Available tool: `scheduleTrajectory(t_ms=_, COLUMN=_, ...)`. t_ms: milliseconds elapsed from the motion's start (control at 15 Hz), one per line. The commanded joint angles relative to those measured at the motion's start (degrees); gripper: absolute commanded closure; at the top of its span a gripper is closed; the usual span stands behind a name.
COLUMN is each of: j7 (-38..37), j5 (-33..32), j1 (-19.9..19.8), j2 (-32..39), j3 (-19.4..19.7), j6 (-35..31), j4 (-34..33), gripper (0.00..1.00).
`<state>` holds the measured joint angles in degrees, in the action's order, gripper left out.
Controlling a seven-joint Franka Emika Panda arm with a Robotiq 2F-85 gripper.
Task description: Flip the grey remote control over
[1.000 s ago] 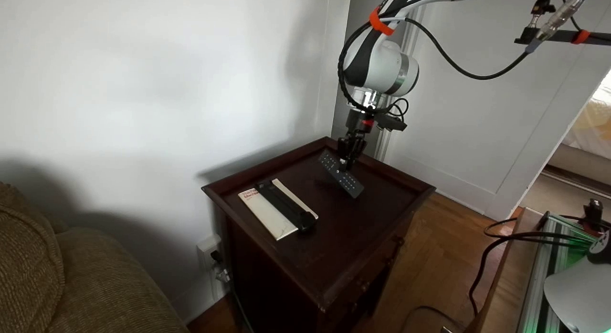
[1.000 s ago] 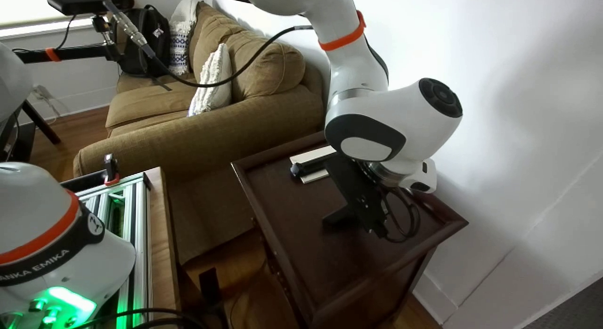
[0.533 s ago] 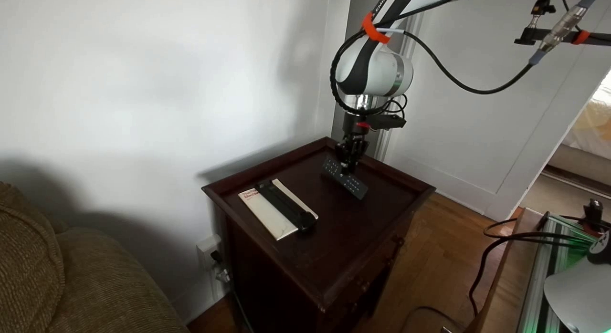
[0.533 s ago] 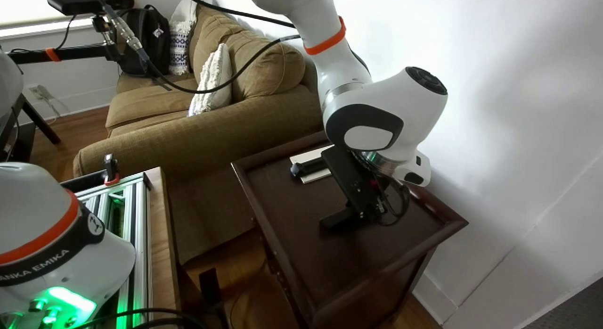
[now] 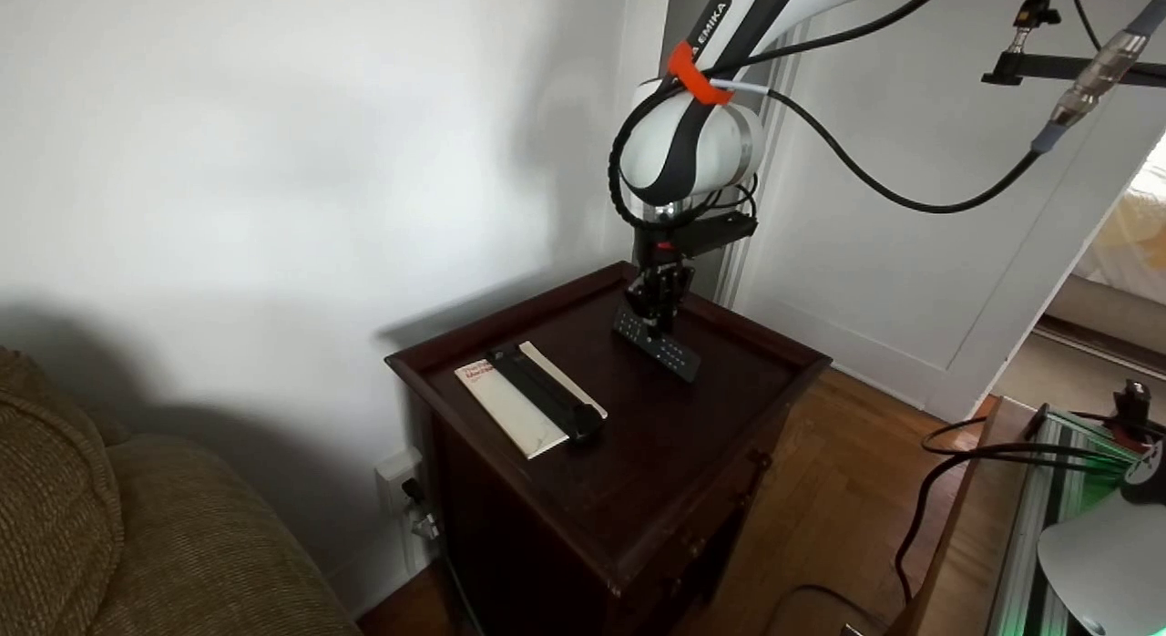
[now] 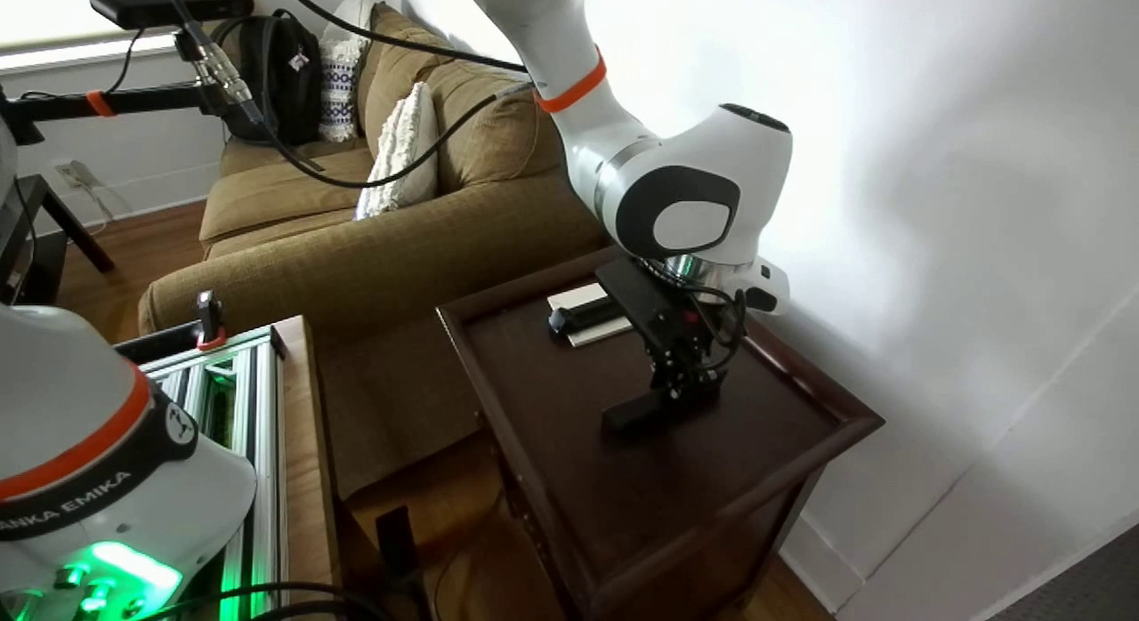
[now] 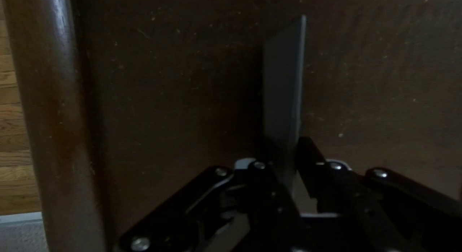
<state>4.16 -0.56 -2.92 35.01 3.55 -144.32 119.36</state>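
The grey remote control [image 5: 676,357] is dark grey with rows of pale buttons. It stands tilted on a long edge at the dark brown cabinet top [image 5: 638,426]; I cannot tell whether it touches the wood. My gripper [image 5: 659,328] is shut on it near its middle, coming from above and leaning. In the wrist view the remote [image 7: 283,82] shows a plain face and a thin edge, between the two fingers of the gripper [image 7: 283,151]. In an exterior view it pokes out dark from under the gripper [image 6: 634,413], partly hidden.
A flat white bar [image 5: 510,410] with red print lies near the cabinet's sofa side. A long black bar [image 5: 545,392] lies on it. The cabinet has a raised rim [image 7: 59,118]. A wall [image 5: 364,162] stands behind, and a brown sofa [image 6: 427,256] is beside it.
The gripper has hardly moved from its place but has tilted more upright. The remote, still held, has come down slightly and turned steeper on its edge. The white and black bars have not moved.
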Motion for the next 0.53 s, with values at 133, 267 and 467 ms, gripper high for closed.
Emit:
scheduleTrajectory(t_ms=133, j7=-6.7, j5=-6.7, j1=5.0, j2=2.6, j3=2.8, j6=2.1, j4=-2.9, gripper=0.94)
scheduleTrajectory(t_ms=267, j7=-8.2, j5=-8.8, j1=6.4, j2=2.4, j3=3.4, j6=0.8, j4=-2.4, gripper=0.94)
scheduleTrajectory(t_ms=467, j7=-11.2, j5=-12.8, j1=9.2, j2=3.2, j3=4.8, j6=0.8, j4=-2.9, gripper=0.94)
